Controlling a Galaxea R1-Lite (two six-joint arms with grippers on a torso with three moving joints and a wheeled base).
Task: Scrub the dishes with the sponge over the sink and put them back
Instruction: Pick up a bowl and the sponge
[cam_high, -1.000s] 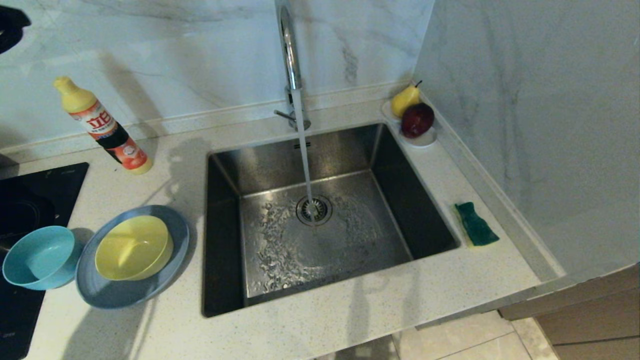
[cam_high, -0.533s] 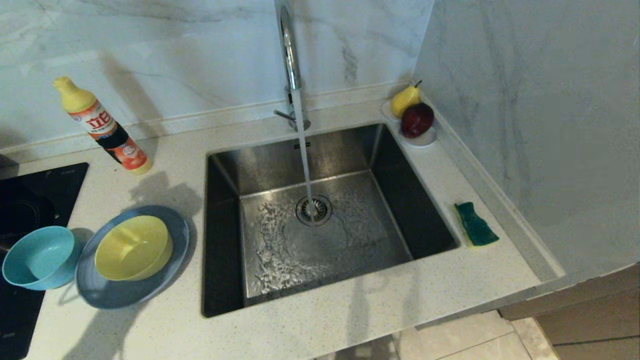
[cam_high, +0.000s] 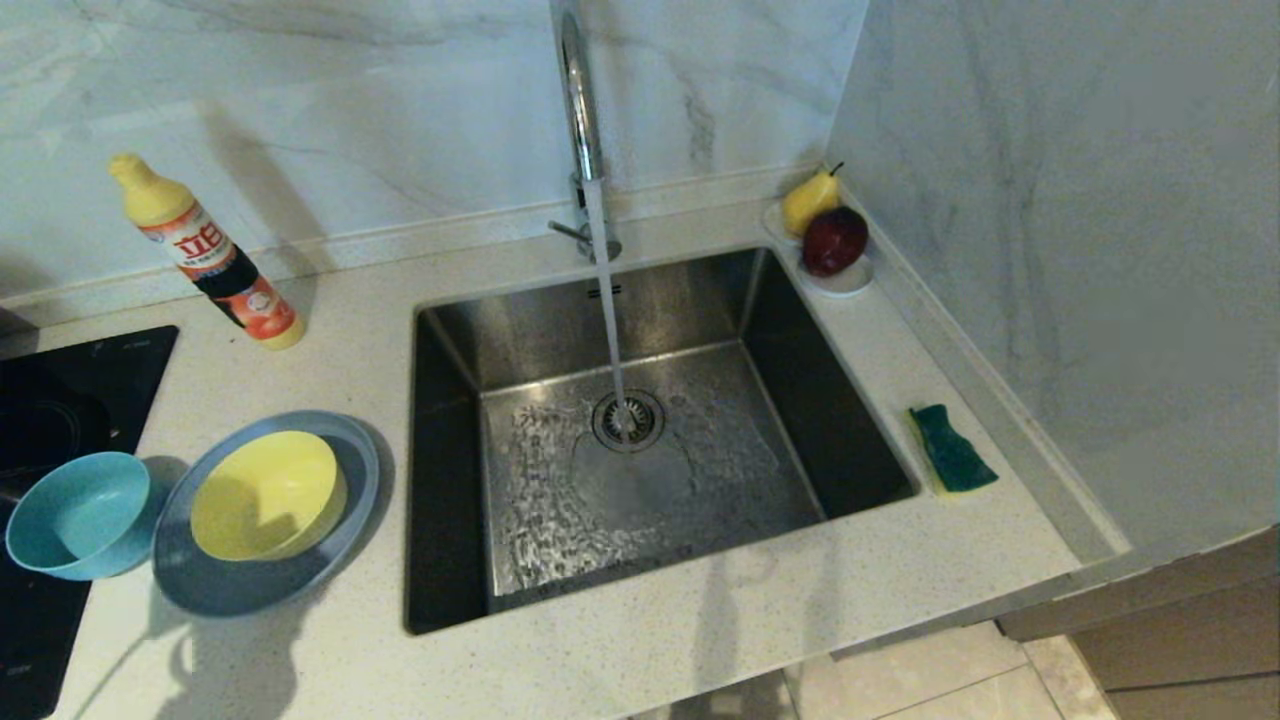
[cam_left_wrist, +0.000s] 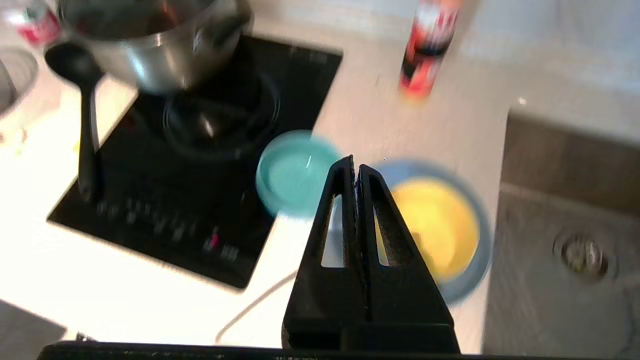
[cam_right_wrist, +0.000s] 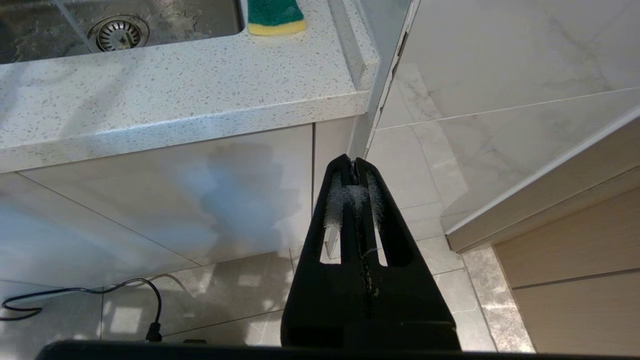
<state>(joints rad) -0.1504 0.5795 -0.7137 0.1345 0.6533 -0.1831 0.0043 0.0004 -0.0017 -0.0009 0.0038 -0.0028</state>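
Note:
A yellow bowl (cam_high: 268, 494) sits in the grey-blue plate (cam_high: 215, 590) on the counter left of the sink (cam_high: 450, 480). The teal bowl (cam_high: 75, 514) stands beside them, partly over the cooktop. Water runs from the faucet (cam_high: 580, 110) onto the drain. The green and yellow sponge (cam_high: 951, 448) lies on the counter right of the sink, also seen in the right wrist view as the sponge (cam_right_wrist: 275, 15). My left gripper (cam_left_wrist: 356, 167) is shut and empty, high above the teal bowl (cam_left_wrist: 290, 172) and yellow bowl (cam_left_wrist: 435, 225). My right gripper (cam_right_wrist: 354, 162) is shut and empty, parked low beside the cabinet front.
A detergent bottle (cam_high: 205, 252) stands at the back left. A white dish with a pear and red apple (cam_high: 833, 240) sits in the back right corner. The black cooktop (cam_left_wrist: 200, 165) carries a steel pot (cam_left_wrist: 155, 40) and a ladle. A marble wall closes the right side.
The left arm has left the head view's top left corner; its shadow slid down the counter onto the plate and bowls. The dishes and sponge have not moved.

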